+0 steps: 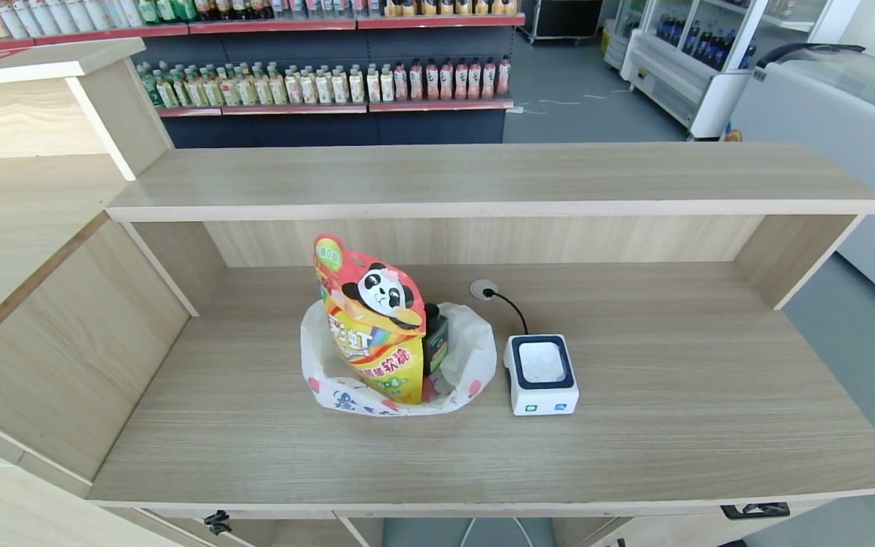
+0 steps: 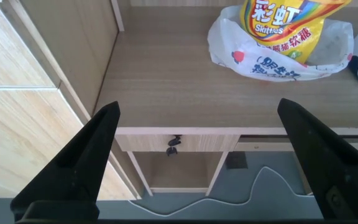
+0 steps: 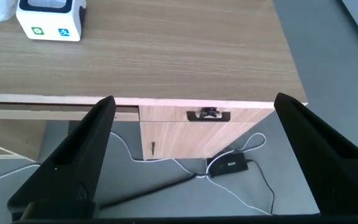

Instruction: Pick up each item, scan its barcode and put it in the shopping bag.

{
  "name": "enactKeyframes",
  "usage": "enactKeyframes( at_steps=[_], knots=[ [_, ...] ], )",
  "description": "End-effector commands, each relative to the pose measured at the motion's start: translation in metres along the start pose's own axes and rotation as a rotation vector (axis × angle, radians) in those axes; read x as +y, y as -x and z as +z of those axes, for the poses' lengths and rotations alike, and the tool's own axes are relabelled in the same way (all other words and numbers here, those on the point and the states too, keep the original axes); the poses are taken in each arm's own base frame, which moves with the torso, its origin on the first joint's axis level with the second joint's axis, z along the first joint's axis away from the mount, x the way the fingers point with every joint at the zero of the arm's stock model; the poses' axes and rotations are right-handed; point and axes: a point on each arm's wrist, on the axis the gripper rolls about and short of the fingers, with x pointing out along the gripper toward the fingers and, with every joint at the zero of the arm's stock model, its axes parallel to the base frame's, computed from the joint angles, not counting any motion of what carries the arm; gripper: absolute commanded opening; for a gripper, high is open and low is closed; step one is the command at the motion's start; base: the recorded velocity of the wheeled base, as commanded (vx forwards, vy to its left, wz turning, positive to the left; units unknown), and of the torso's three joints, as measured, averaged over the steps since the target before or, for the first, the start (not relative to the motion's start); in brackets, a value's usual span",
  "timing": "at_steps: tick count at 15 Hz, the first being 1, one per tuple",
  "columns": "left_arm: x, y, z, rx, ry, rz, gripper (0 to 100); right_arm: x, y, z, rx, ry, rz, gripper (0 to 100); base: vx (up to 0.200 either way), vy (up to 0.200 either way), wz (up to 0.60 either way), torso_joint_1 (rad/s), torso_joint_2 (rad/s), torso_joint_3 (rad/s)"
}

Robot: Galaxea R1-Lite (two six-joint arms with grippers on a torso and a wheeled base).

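Observation:
A white shopping bag (image 1: 475, 357) sits on the wooden counter (image 1: 673, 425), left of the middle. A tall colourful candy pouch (image 1: 373, 327) with a panda picture stands upright inside it, and a dark item (image 1: 434, 342) is tucked behind the pouch. The white barcode scanner (image 1: 541, 374) rests just right of the bag, its black cable running to a grommet behind. My left gripper (image 2: 197, 155) hangs open in front of the counter, the bag (image 2: 253, 59) and pouch (image 2: 284, 25) beyond it. My right gripper (image 3: 194, 155) is open too, in front of the counter, well to the right of the scanner (image 3: 50, 18).
A raised shelf (image 1: 483, 178) and side walls enclose the counter at the back, left and right. Drawers with black handles (image 3: 209, 114) sit under the front edge, with cables on the floor below. Store shelves of bottles (image 1: 323, 83) and freezers stand far behind.

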Motion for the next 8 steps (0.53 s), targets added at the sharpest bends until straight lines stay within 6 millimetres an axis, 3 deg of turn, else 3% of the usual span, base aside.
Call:
enactKeyframes(
  at_steps=[1, 8],
  knots=[
    [0.0, 0.0, 0.0, 0.0, 0.0, 0.0, 100, -0.0001, 0.0016, -0.001, -0.021, -0.001, 0.014, 100, 0.0, 0.0, 0.0, 0.0, 0.0, 0.0],
    [0.0, 0.0, 0.0, 0.0, 0.0, 0.0, 100, -0.001, 0.0067, -0.0035, -0.1, -0.009, 0.057, 100, 0.0, 0.0, 0.0, 0.0, 0.0, 0.0]
  ],
)
